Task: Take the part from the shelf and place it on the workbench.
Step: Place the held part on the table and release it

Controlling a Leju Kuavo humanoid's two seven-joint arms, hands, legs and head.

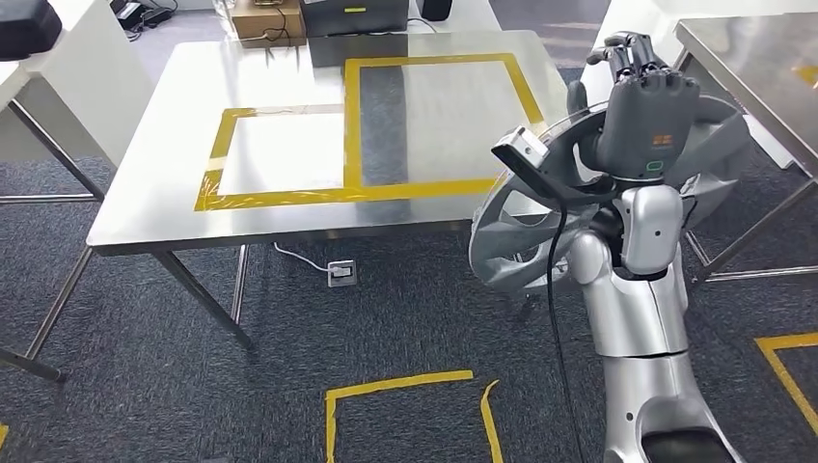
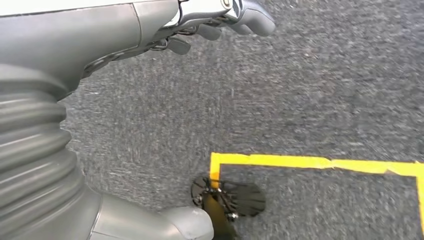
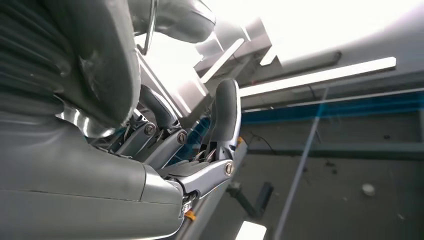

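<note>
The part (image 1: 509, 246) is a large silver-grey wheel-shaped disc with spokes, held upright off the floor at the right of the head view. My right hand (image 1: 641, 101) grips its upper rim, fingers pointing up. The right wrist view shows the fingers (image 3: 224, 117) curled against the part's shiny curved rim (image 3: 102, 75). The workbench (image 1: 159, 154) is a steel table with two yellow-taped rectangles, standing ahead and left of the part. My left hand (image 2: 220, 22) hangs over the carpet, holding nothing, its fingers loosely apart.
A second steel table (image 1: 762, 58) stands at the right, close behind the part. A white table (image 1: 68, 68) is at the far left. A cardboard box (image 1: 270, 21) and a black device (image 1: 352, 14) sit beyond the workbench. Yellow floor tape (image 1: 405, 384) and a floor socket (image 1: 340, 273) mark the carpet.
</note>
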